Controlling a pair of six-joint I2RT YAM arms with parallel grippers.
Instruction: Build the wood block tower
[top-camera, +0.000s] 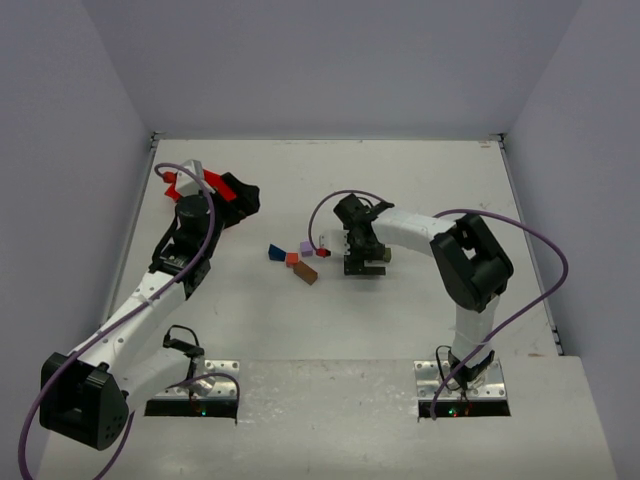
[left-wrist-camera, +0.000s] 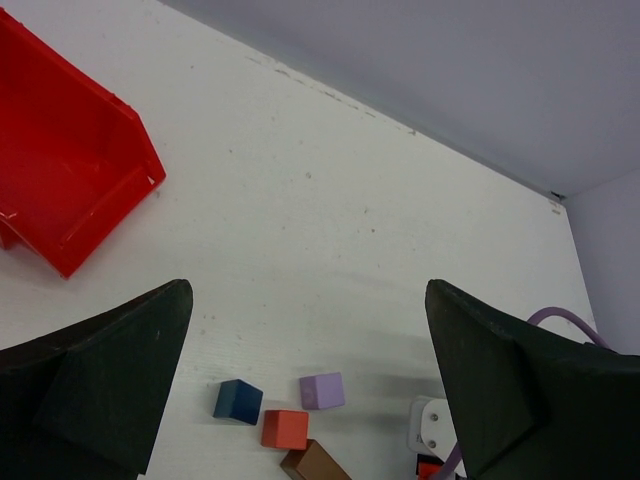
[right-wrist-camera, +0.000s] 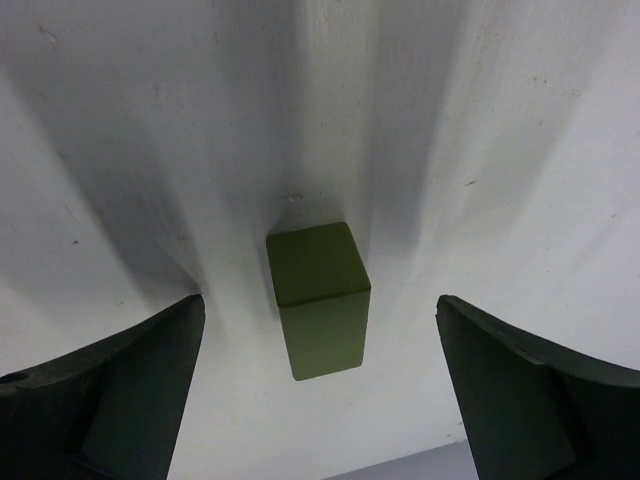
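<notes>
Both claws stand spread apart above the tabletop, and neither holds a block.

The right gripper (right-wrist-camera: 320, 305) hangs near the middle of the tabletop (top-camera: 420, 180) with its jaws wide. An olive-green block (right-wrist-camera: 315, 270) stands upright on the surface between them, touching neither finger. Just left of that gripper, toward the centre, four small blocks lie loose in a tight cluster, none stacked. They are a dark blue block (top-camera: 274, 252), a lilac block (top-camera: 306, 246), an orange-red block (top-camera: 292, 259) and a brown block (top-camera: 307, 272), the brown one nearest the near edge. The left gripper (left-wrist-camera: 306, 290) sits toward the far left corner beside the red bin (left-wrist-camera: 70, 190), its jaws apart and empty.
</notes>
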